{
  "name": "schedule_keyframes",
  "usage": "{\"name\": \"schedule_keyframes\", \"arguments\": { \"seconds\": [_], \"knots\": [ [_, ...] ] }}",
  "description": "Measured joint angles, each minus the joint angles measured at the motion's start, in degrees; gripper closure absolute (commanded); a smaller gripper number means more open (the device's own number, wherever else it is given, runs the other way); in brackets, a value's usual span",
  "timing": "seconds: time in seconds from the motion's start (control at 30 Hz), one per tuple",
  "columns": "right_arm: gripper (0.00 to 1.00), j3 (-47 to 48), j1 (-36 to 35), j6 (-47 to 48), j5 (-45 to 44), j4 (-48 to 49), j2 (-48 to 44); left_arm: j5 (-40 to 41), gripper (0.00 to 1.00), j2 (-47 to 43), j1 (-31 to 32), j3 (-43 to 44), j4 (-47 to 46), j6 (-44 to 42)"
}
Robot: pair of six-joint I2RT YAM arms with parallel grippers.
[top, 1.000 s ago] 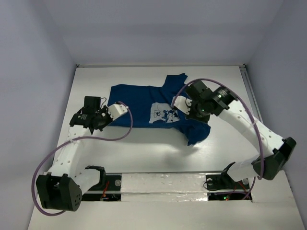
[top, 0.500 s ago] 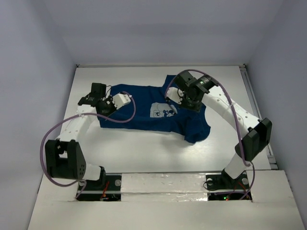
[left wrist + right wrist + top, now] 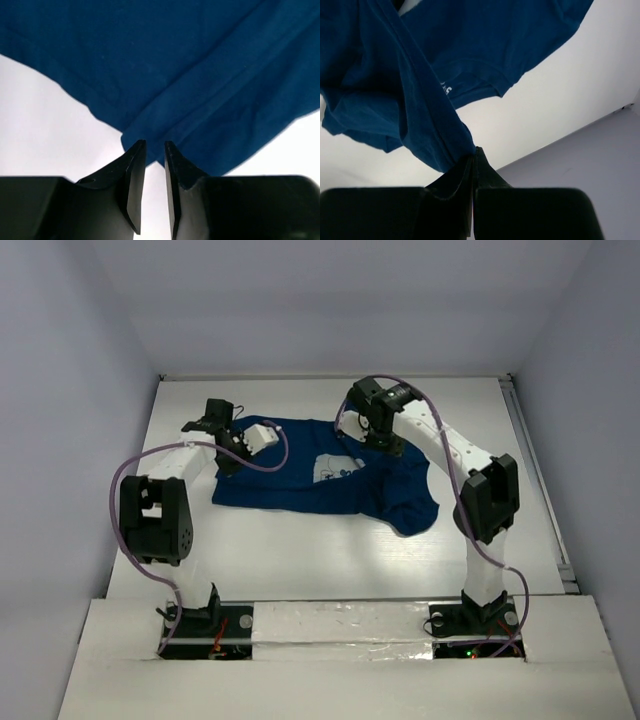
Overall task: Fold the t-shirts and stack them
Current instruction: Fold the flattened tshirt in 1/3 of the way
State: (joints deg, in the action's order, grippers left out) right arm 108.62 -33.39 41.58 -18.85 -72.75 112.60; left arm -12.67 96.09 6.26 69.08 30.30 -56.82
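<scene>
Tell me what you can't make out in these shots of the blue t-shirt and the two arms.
Top view: print on the t-shirt is too small to read; the left arm and right arm hide their own jaws.
Left wrist view: frame edges cut off the t-shirt.
Right wrist view: white lettering is partly folded under, unreadable.

Top external view: mounted high behind the arm bases (image 3: 195,618), facing down and forward — the whole bench (image 3: 300,560) fills the frame, with the bases along the bottom edge. Left wrist view: close range, looking out past the left claw (image 3: 154,146) at bottom centre. Right wrist view: equally close, with the right claw (image 3: 472,154) at bottom centre. All three views share the t-shirt (image 3: 300,485) and the white bench surface.
</scene>
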Motion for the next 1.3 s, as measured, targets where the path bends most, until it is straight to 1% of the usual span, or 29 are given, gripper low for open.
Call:
{"name": "schedule_keyframes", "arguments": {
  "seconds": [0.03,0.1,0.23,0.53,0.7,0.83,0.93,1.07,1.3],
  "knots": [
    [1.0,0.7,0.0,0.0,0.0,0.1,0.9,0.3,0.85,1.1,0.0,0.3,-0.5,0.0],
    [1.0,2.2,0.0,0.2,-0.1,0.3,2.8,0.7,0.87,3.2,0.0,0.9,-0.9,0.1],
    [1.0,4.7,0.1,0.4,-0.9,1.2,6.1,0.9,0.88,5.4,0.0,1.8,-1.4,0.2],
    [1.0,7.2,1.3,1.0,-4.5,2.6,14.4,1.4,0.92,5.5,0.0,2.0,-2.3,0.1],
    [1.0,8.0,2.3,1.7,-7.0,4.1,17.4,1.8,0.93,5.5,0.0,1.7,-3.3,0.1],
    [1.0,11.3,2.8,2.2,-9.1,6.6,19.8,1.9,0.93,5.5,0.0,1.0,-4.3,0.2],
    [1.0,13.2,3.2,2.7,-10.2,10.0,21.0,1.9,0.93,5.5,0.0,0.1,-4.5,0.2],
    [1.0,13.2,3.4,3.6,-10.3,14.4,21.1,1.9,0.93,5.5,0.0,-0.8,-4.8,0.3],
    [1.0,11.9,3.4,4.3,-9.5,18.1,21.1,1.7,0.94,5.2,0.0,-1.2,-4.9,0.4]
  ]
}}
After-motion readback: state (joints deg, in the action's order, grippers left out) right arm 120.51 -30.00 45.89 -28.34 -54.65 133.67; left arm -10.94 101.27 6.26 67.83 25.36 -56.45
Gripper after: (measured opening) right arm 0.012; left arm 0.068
